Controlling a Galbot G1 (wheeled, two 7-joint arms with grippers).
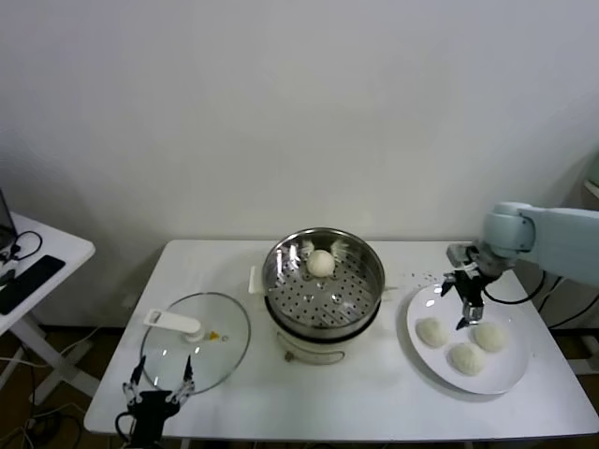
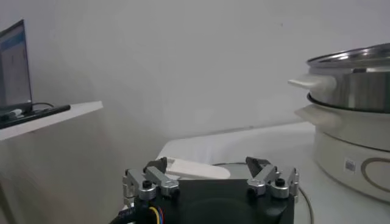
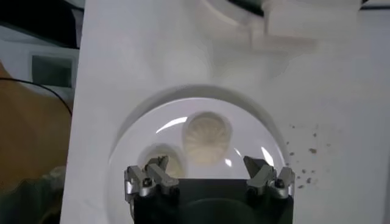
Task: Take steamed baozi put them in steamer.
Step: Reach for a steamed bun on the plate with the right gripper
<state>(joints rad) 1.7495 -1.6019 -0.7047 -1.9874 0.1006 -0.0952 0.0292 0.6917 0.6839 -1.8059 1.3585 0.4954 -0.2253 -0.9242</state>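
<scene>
The steamer [image 1: 323, 285] stands mid-table, a shiny pot with a perforated bottom, and one baozi [image 1: 321, 263] lies at its far side. Three baozi [image 1: 431, 331] [image 1: 489, 336] [image 1: 467, 357] lie on the white plate [image 1: 505, 378] at the right. My right gripper [image 1: 468, 306] is open and empty, hovering just above the plate's far part between two buns. In the right wrist view a baozi [image 3: 207, 137] lies ahead of the open fingers [image 3: 261, 172], another [image 3: 164, 159] beside it. My left gripper [image 1: 161, 382] is open and idle at the table's front left.
A flat glass lid [image 1: 198, 341] with a white handle [image 1: 173, 324] lies left of the steamer, right by the left gripper; the handle [image 2: 192, 168] shows in the left wrist view. A side table [image 1: 42, 257] with a dark device stands at far left.
</scene>
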